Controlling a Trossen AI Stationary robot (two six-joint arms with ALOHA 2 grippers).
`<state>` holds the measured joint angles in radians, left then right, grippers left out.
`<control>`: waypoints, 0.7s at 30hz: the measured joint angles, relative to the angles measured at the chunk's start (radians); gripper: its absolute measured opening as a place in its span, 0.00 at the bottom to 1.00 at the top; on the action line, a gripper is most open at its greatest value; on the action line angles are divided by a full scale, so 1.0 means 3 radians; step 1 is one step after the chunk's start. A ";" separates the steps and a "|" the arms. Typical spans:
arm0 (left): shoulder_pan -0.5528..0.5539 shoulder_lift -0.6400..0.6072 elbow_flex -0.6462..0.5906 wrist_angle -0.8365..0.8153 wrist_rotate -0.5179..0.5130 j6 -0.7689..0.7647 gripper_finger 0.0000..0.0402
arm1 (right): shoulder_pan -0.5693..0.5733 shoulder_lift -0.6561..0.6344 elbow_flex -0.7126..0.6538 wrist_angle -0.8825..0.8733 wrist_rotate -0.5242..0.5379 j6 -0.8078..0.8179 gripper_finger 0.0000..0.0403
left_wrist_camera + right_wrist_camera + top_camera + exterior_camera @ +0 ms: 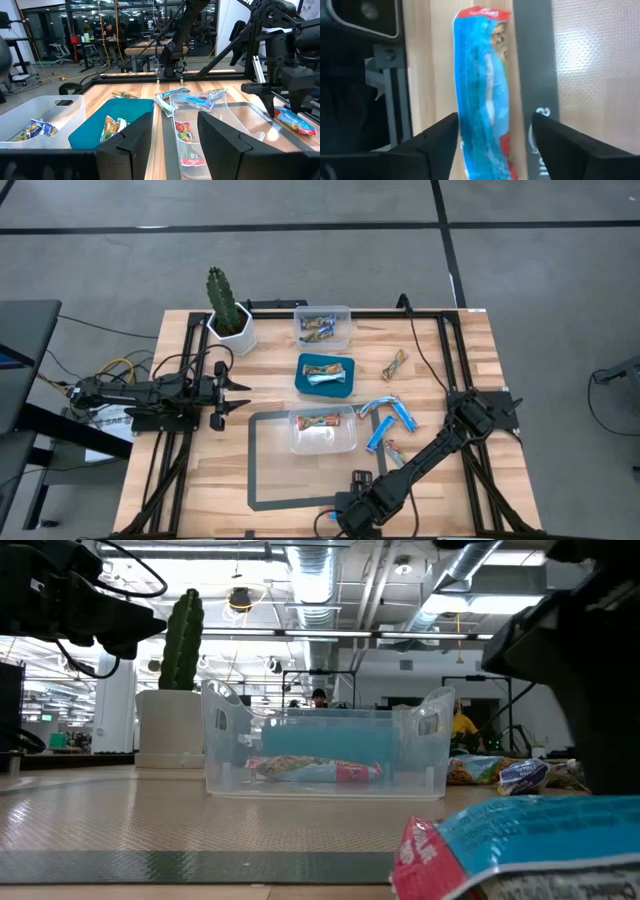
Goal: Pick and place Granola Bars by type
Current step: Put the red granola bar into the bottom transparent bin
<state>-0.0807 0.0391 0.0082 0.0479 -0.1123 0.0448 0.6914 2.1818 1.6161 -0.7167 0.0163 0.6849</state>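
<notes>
The right end effector sits down at the near edge of the wooden bench, just off the corner of the dark-framed mat. Its wrist camera shows both fingers spread wide on either side of a bright blue wrapped granola bar with a red end. The bar lies between them but neither finger looks to be touching it, and its lower end is cut off. From above that bar is hidden under the arm. In the low view it fills the near corner as a blurry blue and red wrapper.

The left end effector hovers off the left side of the mat, jaws open and empty.

On the mat sits a clear plastic bin with one red and green bar inside. Behind it is a teal tray holding a bar or two, hard to sort out by colour from above. Farther back, a second clear bin holds a few more bars, too small to count. Loose blue bars lie on the bench right of the mat, and one tan bar sits apart beyond them. A green cactus in a white pot stands at the back left.
</notes>
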 joint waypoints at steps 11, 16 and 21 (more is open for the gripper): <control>0.0001 0.0000 0.0000 0.0000 0.0000 0.0001 0.38 | -0.0001 0.0000 0.0000 -0.0026 -0.0061 0.0167 0.35; 0.0000 0.0000 0.0000 0.0000 0.0000 0.0001 0.38 | -0.0001 0.0000 -0.0001 -0.0025 -0.0061 0.0171 0.24; 0.0001 0.0000 0.0000 0.0000 0.0000 0.0001 0.38 | -0.0001 -0.0001 -0.0001 -0.0016 -0.0063 0.0171 0.17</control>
<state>-0.0805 0.0391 0.0082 0.0479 -0.1124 0.0450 0.6910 2.1815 1.6157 -0.7215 -0.0025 0.7361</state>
